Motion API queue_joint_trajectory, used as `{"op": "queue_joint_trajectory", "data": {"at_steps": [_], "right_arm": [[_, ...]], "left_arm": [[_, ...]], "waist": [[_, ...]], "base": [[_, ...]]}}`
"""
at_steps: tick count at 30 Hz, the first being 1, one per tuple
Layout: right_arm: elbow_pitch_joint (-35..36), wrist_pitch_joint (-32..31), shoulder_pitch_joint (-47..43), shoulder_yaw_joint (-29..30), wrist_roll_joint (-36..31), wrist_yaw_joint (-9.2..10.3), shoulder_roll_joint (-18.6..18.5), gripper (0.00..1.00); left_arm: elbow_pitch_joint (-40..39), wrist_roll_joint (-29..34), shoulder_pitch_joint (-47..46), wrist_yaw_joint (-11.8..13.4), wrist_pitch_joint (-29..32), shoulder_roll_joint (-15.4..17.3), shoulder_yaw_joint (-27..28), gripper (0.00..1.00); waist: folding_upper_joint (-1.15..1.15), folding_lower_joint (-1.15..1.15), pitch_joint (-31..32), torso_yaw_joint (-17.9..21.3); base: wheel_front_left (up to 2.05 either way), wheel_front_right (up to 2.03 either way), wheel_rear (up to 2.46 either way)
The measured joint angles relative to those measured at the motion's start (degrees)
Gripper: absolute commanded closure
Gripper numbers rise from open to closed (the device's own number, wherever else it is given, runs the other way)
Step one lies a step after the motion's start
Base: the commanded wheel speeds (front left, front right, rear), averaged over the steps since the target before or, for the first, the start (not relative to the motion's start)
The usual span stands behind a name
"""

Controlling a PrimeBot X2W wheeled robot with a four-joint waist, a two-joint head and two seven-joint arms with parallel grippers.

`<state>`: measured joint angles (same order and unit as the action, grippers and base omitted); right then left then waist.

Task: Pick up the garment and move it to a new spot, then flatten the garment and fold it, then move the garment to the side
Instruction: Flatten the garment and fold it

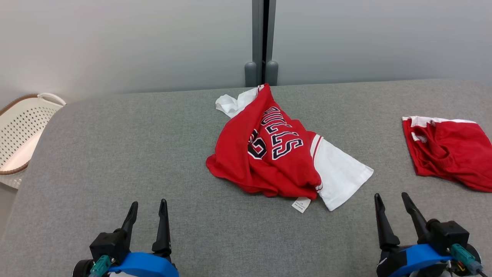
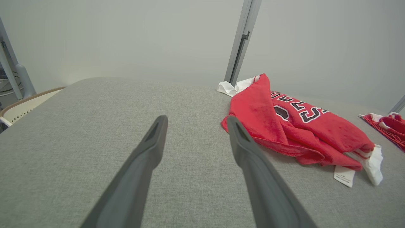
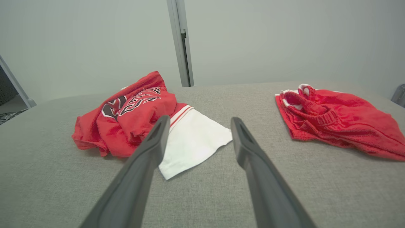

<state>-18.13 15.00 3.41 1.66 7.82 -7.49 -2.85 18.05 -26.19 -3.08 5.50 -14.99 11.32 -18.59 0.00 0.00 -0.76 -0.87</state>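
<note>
Lying crumpled at the middle of the grey bench (image 1: 115,154), the red and white jersey (image 1: 276,169) is not yet touched. The left tool (image 1: 149,202) and the right tool (image 1: 391,195) are held wide and empty, well short of it. Two separate edges should probably be pinched, so the cloth is lifted without bunching.

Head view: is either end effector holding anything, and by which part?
Nothing is held. The left end effector and the right end effector are both open and empty, apart from the crumpled red jersey on the grey surface.
</note>
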Motion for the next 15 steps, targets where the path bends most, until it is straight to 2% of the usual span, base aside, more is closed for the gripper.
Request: {"op": "queue_joint_trajectory", "data": {"at_steps": [4,9,15], "right_arm": [[-2.46,-0.57,2.72,2.89,-2.29,0.0,0.0,0.0],[-6.62,-4.85,9.98,6.37,-7.56,0.0,-0.02,0.0],[-16.79,-11.14,19.24,9.78,-13.89,-0.01,-1.29,0.0]], "left_arm": [[-0.1,0.16,-0.6,-0.42,0.0,-0.41,0.04,0.0],[-0.37,0.85,-2.08,-0.87,0.0,-1.04,-0.19,0.0],[-0.58,1.65,-4.31,-1.56,0.0,-2.7,-0.23,0.0]], "waist": [[0.0,0.0,-1.19,-0.8],[0.01,0.01,-3.3,-2.64],[0.02,0.01,-6.95,-6.87]], "base": [[0.0,0.0,0.0],[0.0,0.0,0.0],[0.0,0.0,0.0]]}}
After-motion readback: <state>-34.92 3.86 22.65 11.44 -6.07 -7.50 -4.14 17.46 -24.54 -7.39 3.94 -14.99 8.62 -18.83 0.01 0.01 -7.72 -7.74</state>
